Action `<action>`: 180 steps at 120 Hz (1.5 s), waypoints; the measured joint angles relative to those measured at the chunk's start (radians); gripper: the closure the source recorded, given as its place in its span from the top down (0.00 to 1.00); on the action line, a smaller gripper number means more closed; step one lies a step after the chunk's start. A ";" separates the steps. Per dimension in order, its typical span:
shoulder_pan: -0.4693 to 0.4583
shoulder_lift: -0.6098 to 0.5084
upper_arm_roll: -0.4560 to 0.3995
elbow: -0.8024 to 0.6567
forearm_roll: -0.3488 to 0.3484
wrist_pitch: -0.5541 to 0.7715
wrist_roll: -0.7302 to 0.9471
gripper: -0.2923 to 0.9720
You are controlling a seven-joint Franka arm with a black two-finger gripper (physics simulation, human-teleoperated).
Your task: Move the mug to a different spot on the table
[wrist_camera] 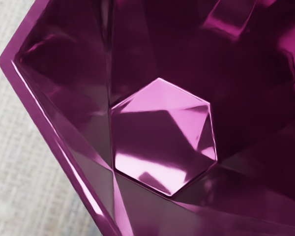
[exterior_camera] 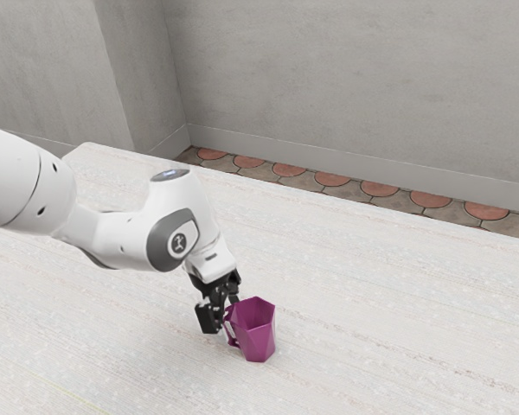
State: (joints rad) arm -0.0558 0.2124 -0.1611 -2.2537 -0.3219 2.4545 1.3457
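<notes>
Purple mug (wrist_camera: 162, 142) (exterior_camera: 255, 328) stands upright — mouth up, handle toward end effector (exterior_camera: 220, 320).

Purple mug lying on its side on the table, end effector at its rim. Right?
Not quite. The mug stands upright on the table with its opening up, as the exterior view shows. The end effector is at its rim.

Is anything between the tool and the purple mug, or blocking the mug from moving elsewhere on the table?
Nothing visible does. The tool sits right at the mug, on its arm-facing side, and no other object stands on the table around it.
</notes>
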 joint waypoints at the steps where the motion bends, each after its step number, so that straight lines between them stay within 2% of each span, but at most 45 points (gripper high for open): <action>1: 0.000 0.002 0.000 0.000 -0.001 0.001 0.001 0.77; 30: 0.001 0.026 0.000 0.000 -0.011 0.023 0.016 0.73; 38: 0.001 0.027 0.000 0.000 -0.012 0.027 0.019 0.66; 56: 0.001 0.028 0.000 0.000 -0.015 0.039 0.025 0.40; 84: 0.002 0.025 -0.003 0.000 -0.038 0.063 0.031 0.30; 130: 0.003 -0.014 -0.045 -0.008 -0.247 0.216 0.077 0.21; 163: 0.001 -0.168 -0.040 -0.182 -0.365 0.313 0.103 0.19; 180: -0.008 -0.196 -0.020 -0.220 -0.412 0.367 0.113 0.18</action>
State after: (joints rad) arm -0.0642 0.0160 -0.1810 -2.4741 -0.7336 2.8216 1.4588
